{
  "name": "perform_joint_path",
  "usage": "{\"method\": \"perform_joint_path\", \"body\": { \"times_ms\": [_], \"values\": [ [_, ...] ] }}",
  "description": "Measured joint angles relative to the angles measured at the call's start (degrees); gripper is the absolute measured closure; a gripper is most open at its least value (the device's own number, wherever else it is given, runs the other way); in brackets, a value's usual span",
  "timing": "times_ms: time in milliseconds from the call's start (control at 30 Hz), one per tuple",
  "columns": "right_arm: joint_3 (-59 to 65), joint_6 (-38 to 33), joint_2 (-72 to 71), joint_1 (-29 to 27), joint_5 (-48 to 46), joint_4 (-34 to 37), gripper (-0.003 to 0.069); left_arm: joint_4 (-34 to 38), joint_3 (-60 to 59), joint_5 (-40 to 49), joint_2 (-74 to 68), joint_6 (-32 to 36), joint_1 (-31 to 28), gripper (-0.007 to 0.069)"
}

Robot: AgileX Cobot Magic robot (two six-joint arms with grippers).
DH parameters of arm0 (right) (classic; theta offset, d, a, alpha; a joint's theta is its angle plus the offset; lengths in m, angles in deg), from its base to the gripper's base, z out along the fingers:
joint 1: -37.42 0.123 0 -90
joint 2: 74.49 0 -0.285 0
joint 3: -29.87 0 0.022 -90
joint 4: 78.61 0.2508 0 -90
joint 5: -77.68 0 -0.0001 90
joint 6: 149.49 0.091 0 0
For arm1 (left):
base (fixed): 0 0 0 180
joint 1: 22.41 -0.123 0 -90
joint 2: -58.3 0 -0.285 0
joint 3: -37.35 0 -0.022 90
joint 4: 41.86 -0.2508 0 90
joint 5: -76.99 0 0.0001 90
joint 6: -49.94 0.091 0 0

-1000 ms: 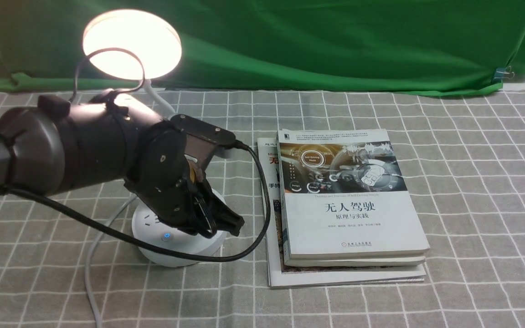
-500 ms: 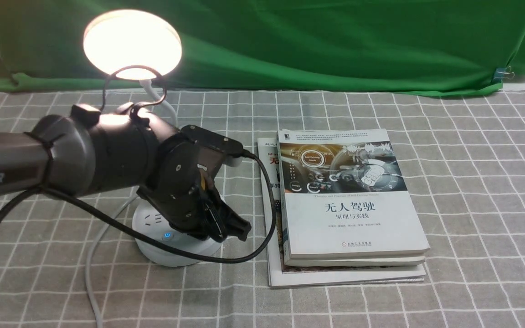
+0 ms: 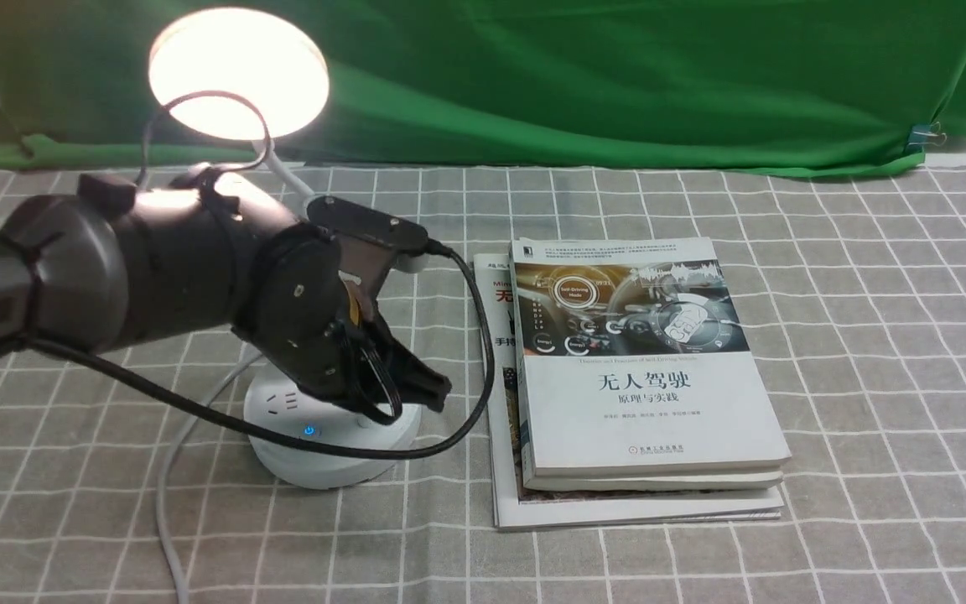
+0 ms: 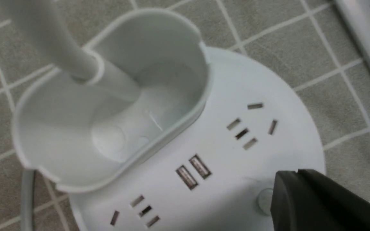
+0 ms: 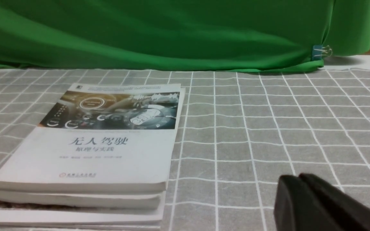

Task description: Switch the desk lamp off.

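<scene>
Inside the left wrist view and the front view alone, sockets (image 4: 242, 133) show.

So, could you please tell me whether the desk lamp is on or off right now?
It is on: the lamp's round head glows bright white, and a button on its base shines blue.

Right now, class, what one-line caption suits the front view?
Robot's left arm over the glowing desk lamp's base, beside stacked books.
</scene>
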Motion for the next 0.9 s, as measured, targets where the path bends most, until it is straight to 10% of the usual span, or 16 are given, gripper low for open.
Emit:
{"method": "perform_joint_path", "body": {
  "times_ms": [900],
  "values": [
    [0.0,0.0,0.0,0.0,0.0,0.0,0.0622,4.4,-14.5,-3.0,18.1,-2.6,0.0,0.0627]
  ]
}}
